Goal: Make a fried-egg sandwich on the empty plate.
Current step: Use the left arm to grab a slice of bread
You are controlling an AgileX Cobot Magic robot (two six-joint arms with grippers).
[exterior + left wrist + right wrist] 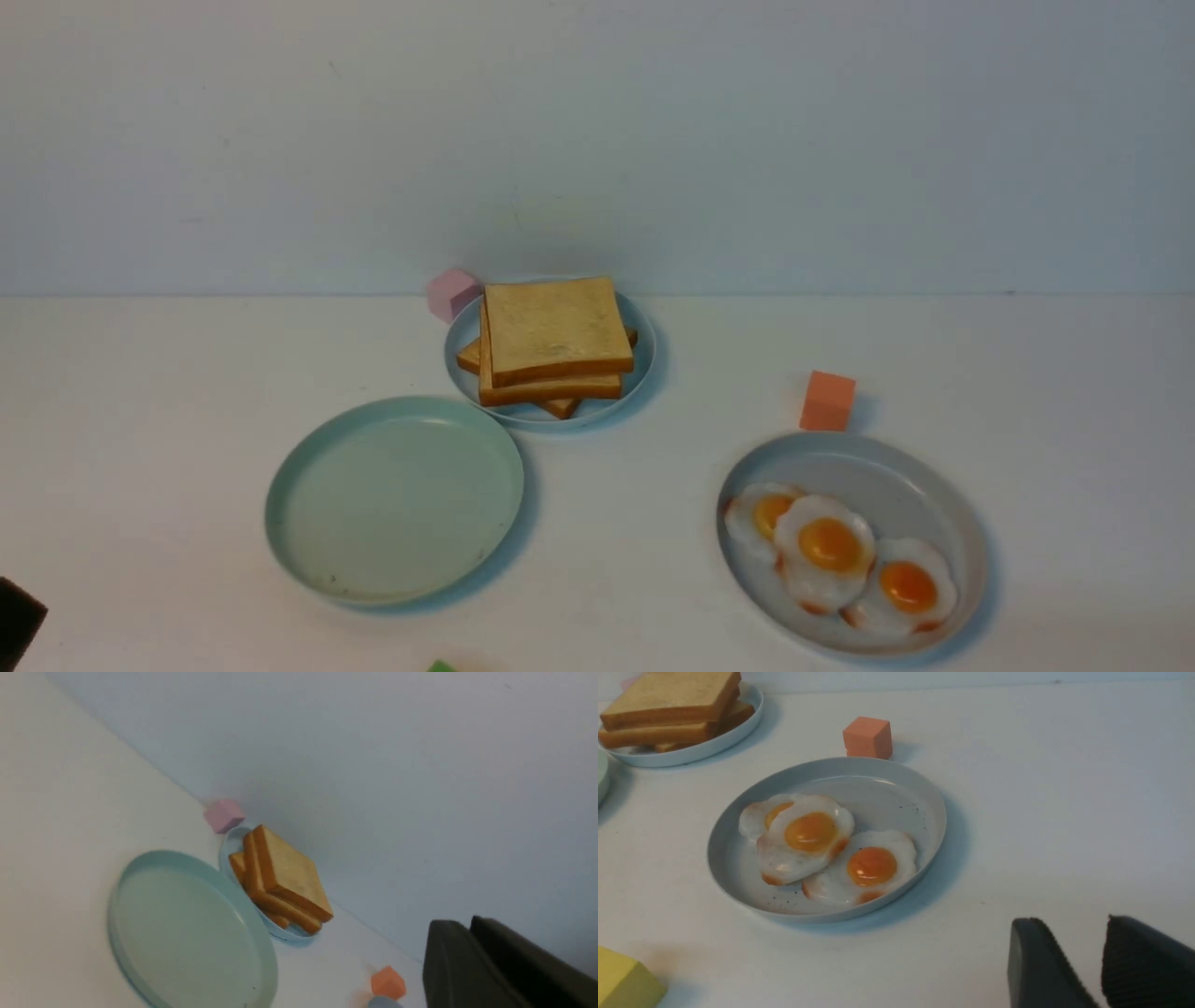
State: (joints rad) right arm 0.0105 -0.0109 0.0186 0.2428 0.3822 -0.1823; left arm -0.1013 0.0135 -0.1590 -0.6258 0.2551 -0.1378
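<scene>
White tabletop [616, 485] is stretching toward a pale wall [597, 140], and no brand, label or writing is showing on anything. On the left, the mint-green plate [395, 500] is lying bare. Behind it, a pale blue plate [644, 369] is holding stacked toast slices [558, 327], with a pink block [453, 295] sitting just beside its rim. To the right, a grey plate [934, 504] is carrying three fried eggs [826, 551], one overlapping the others, near an orange block [828, 401]. The left gripper [467, 926] is keeping its fingertips nearly together, holding nothing; the right gripper [1069, 924] is hanging empty, its fingertips parted.
</scene>
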